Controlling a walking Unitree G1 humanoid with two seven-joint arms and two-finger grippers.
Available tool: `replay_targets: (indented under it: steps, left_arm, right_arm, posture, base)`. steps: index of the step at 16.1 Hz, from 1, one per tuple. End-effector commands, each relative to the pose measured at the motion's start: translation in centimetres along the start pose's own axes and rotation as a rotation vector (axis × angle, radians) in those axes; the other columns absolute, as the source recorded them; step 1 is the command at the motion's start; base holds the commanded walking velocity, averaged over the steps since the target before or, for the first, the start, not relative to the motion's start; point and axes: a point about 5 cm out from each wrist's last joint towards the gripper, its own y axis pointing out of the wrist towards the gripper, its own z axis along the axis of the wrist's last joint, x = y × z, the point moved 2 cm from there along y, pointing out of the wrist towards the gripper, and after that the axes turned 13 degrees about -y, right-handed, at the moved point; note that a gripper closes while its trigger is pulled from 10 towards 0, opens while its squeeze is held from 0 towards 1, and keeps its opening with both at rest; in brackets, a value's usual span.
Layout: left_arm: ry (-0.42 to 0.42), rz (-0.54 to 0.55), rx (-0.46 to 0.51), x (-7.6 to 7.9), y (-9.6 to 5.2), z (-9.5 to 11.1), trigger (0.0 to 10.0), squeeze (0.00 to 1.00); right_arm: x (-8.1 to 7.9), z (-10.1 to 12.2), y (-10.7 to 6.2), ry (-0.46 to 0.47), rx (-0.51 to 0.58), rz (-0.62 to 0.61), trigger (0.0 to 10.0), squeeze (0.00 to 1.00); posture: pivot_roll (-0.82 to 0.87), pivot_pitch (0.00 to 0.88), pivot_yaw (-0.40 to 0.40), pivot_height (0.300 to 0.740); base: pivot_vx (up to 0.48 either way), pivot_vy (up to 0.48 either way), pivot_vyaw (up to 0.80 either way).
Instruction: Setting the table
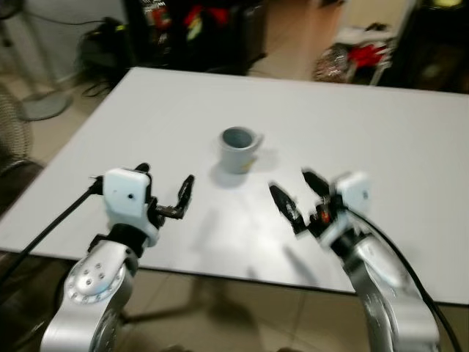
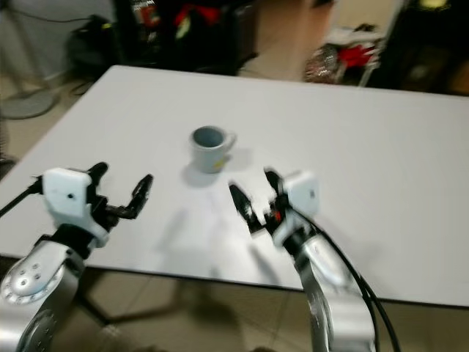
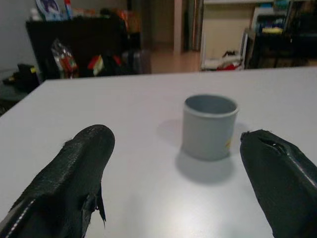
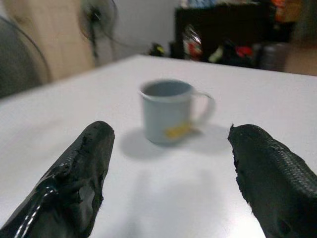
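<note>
1. Left eye view: a small grey ceramic mug with a side handle (image 1: 239,149) is standing upright at frame centre on the plain white rectangular table (image 1: 381,154). The left gripper (image 1: 163,192) and right gripper (image 1: 295,195) are hovering lower in the frame, both spread, holding nothing.
2. Right eye view: the same layout is showing; judging the setting as barely begun, one mug placed.
3. Left wrist view: the mug is sitting between the fingers (image 3: 74,173), apart from them.
4. Right wrist view: a yellow mark on the mug is showing, unreadable.
</note>
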Motion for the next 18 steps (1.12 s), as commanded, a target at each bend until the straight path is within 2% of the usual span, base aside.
replay_targets:
  steps: [1, 3, 5, 6, 7, 11, 14, 15, 18]
  left_arm:
    - [0.004, 0.037, -0.011, -0.1, -0.8, -0.4, 10.0, 0.13]
    - [0.011, 0.055, -0.018, -0.2, -1.2, -0.8, 10.0, 0.13]
    - [0.009, 0.063, -0.019, -0.1, -1.3, -0.9, 10.0, 0.12]
    - [-0.002, 0.088, -0.031, -0.3, -1.3, -1.1, 10.0, 0.11]
    - [0.005, 0.125, -0.058, -0.7, -1.4, -1.6, 10.0, 0.11]
    - [0.027, 0.162, -0.065, -1.2, -1.5, -1.8, 10.0, 0.09]
    - [0.072, 0.199, -0.061, -1.6, -1.5, -1.6, 10.0, 0.09]
    - [0.069, 0.188, -0.06, -1.5, -1.5, -1.5, 10.0, 0.08]
    - [0.086, 0.162, -0.033, -1.1, -1.3, -1.1, 10.0, 0.03]
  right_arm:
    - [1.0, -0.3, -1.0, -0.072, -0.068, -0.084, 10.0, 0.0]
    - [1.0, -1.3, -1.7, -0.104, -0.113, -0.109, 10.0, 0.0]
    - [0.6, -1.6, -1.8, -0.095, -0.111, -0.085, 10.0, 0.0]
    - [0.0, -1.7, -1.8, -0.089, -0.112, -0.04, 10.0, 0.0]
    - [-0.2, -1.7, -1.8, -0.085, -0.121, -0.05, 10.0, 0.0]
    - [0.3, -2.1, -1.7, -0.03, -0.124, -0.112, 10.0, 0.0]
    - [0.9, -2.4, -1.8, -0.054, -0.14, -0.158, 10.0, 0.0]
    - [0.6, -2.3, -1.8, -0.028, -0.122, -0.137, 10.0, 0.0]
    - [0.5, -2.2, -1.7, -0.042, -0.115, -0.145, 10.0, 0.0]
  posture:
    - [-0.04, 0.052, 0.011, 0.74]
    - [-0.03, 0.054, 0.006, 0.74]
    - [-0.03, 0.056, 0.003, 0.74]
    - [-0.03, 0.057, -0.002, 0.74]
    - [-0.03, 0.058, -0.006, 0.74]
    - [-0.02, 0.057, -0.005, 0.74]
    - [-0.02, 0.058, 0.001, 0.74]
    - [-0.02, 0.059, 0.005, 0.74]
    - [-0.02, 0.058, 0.011, 0.74]
  base:
    - [0.0, -0.446, 0.0]
    - [0.0, -0.411, 0.0]
    - [0.0, -0.358, 0.0]
    - [0.0, 0.0, 0.8]
    - [0.0, 0.0, 0.8]
    - [0.0, 0.0, 0.8]
    - [0.0, 0.0, 0.8]
    - [0.0, 0.0, 0.8]
    - [0.0, 0.0, 0.8]
